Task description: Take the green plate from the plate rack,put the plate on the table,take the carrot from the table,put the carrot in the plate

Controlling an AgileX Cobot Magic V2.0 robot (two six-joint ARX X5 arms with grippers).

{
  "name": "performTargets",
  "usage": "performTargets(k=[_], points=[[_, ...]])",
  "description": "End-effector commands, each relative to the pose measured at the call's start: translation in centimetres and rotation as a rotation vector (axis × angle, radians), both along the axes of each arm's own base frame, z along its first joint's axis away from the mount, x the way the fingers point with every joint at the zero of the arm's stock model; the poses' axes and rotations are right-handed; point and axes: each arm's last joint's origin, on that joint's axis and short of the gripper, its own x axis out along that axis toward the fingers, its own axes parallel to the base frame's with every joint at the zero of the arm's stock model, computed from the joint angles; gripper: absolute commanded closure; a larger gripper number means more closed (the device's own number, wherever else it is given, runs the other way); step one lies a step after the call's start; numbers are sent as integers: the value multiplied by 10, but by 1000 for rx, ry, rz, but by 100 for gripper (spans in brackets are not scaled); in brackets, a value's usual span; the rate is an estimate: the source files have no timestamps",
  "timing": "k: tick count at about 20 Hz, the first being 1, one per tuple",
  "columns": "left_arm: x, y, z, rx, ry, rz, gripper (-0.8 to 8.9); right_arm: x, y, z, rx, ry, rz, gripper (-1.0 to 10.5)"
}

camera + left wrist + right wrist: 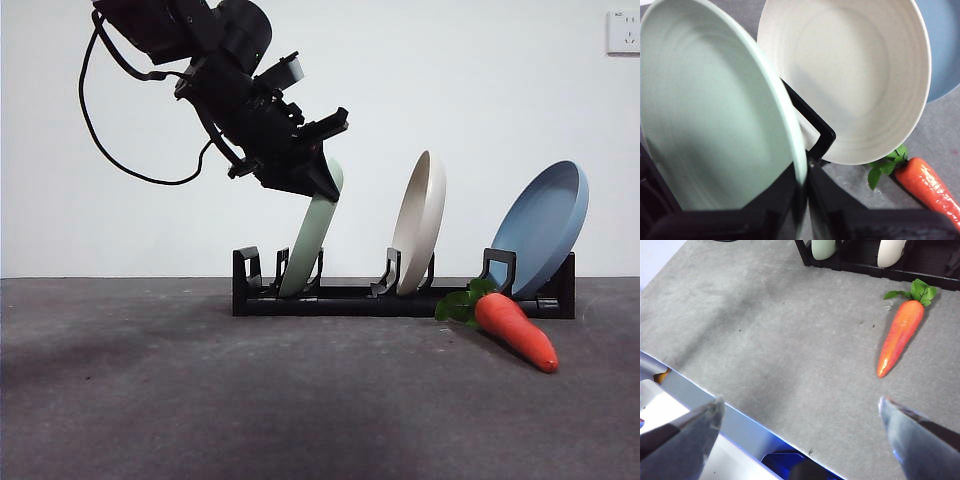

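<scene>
The green plate stands tilted in the left slot of the black plate rack. My left gripper comes down from the upper left and is shut on the plate's upper rim. In the left wrist view the jaws pinch the green plate at its rim. The carrot lies on the table in front of the rack's right end, leaves toward the rack; it also shows in the left wrist view and the right wrist view. My right gripper is open above the near table edge.
A cream-white plate stands in the middle slot and a blue plate leans at the rack's right end. A wall socket is at the upper right. The table's near edge shows in the right wrist view.
</scene>
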Motion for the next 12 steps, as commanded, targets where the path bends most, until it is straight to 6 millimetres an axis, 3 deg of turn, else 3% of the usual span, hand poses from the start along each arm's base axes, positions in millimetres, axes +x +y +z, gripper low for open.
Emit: performTargets(k=[1,7,12], points=[[-7,2,23,-39,-41,-15,822,0,0,1,-1,-3,-2,287],[-40,16,86,-83,-124,-25,821,0,0,1,-1,-4,-1,287],[-111,19,137,53,-166,-125,820,0,0,1,-1,-4,-2,287]])
